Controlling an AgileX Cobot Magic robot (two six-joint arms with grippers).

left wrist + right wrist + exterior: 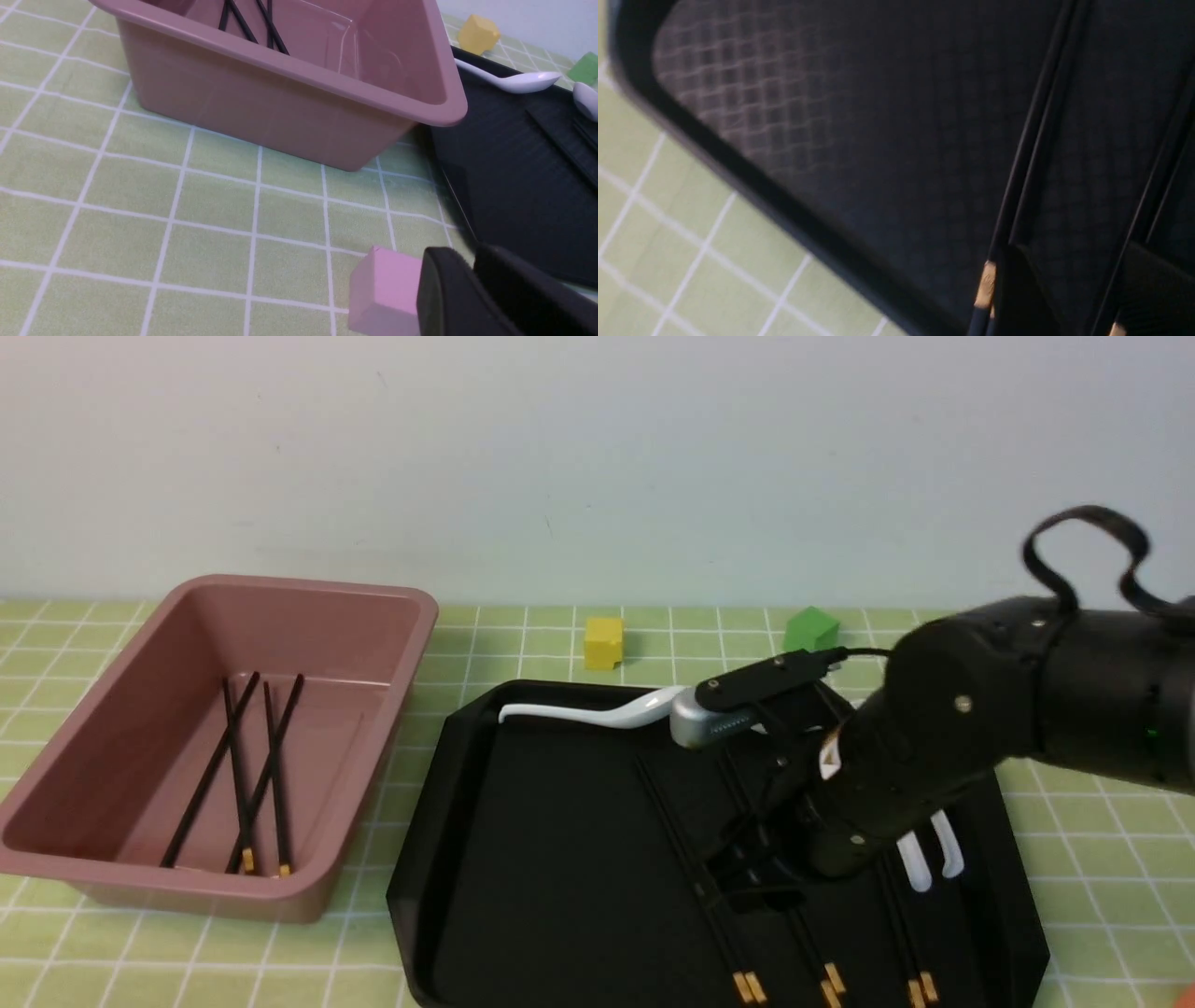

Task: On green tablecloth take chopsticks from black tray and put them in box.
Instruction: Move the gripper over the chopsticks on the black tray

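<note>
The pink box (392, 644) stands at the left on the green tablecloth (1102, 859), with several black chopsticks (245, 775) lying inside. On the black tray (439, 859) lie three more pairs of chopsticks (695, 877), gold ends toward me. My right gripper (761, 882) reaches down low over the tray's middle. In the right wrist view it (1083, 298) is open, one chopstick (1122, 266) running between its fingers (1017, 289) and another pair (1031, 140) just outside them. My left gripper (473, 255) hangs near the box (280, 102) with only a narrow gap and nothing in it.
White spoons lie on the tray: one (579, 714) along the far rim, two (929, 859) beside the right arm. A yellow cube (604, 642) and a green cube (810, 630) sit behind the tray. A pink cube (385, 289) rests on the cloth beside my left fingers.
</note>
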